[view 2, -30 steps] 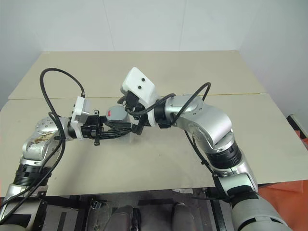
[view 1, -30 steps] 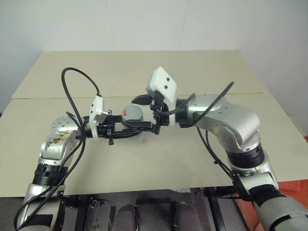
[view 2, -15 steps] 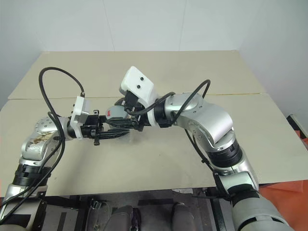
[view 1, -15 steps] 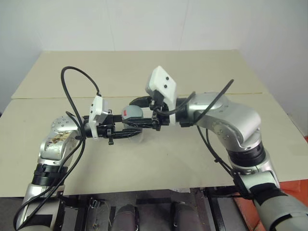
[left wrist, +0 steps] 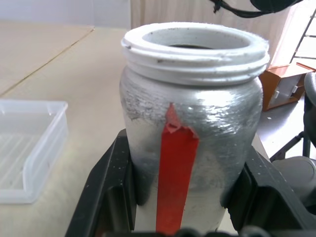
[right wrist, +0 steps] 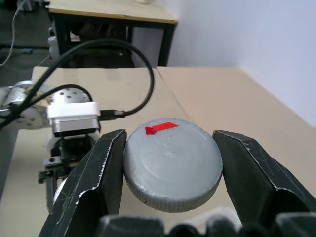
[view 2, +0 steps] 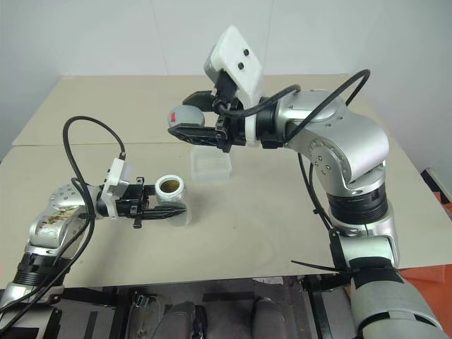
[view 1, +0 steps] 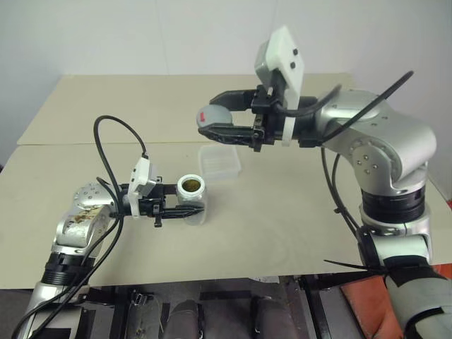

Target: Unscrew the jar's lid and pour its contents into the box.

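- Here, in the left eye view, the right arm reaches level across toward the robot's left, high over the counter (view 1: 296, 212); the right claw (view 1: 212, 120) is clenched on the grey lid (view 1: 212, 115), lifted above the box (view 1: 219, 162).
- The left arm lies low with its forearm pointing right; the left claw (view 1: 189, 205) grips the open jar (view 1: 191, 193), upright near the box, brown contents (view 1: 191, 185) showing in its mouth.
- In the left wrist view, both black fingers (left wrist: 106, 192) press the jar's sides beside a red strip; the box sits on the counter near it.
- In the right wrist view, the fingers (right wrist: 94, 182) pinch the lid's rim, its red mark facing up.
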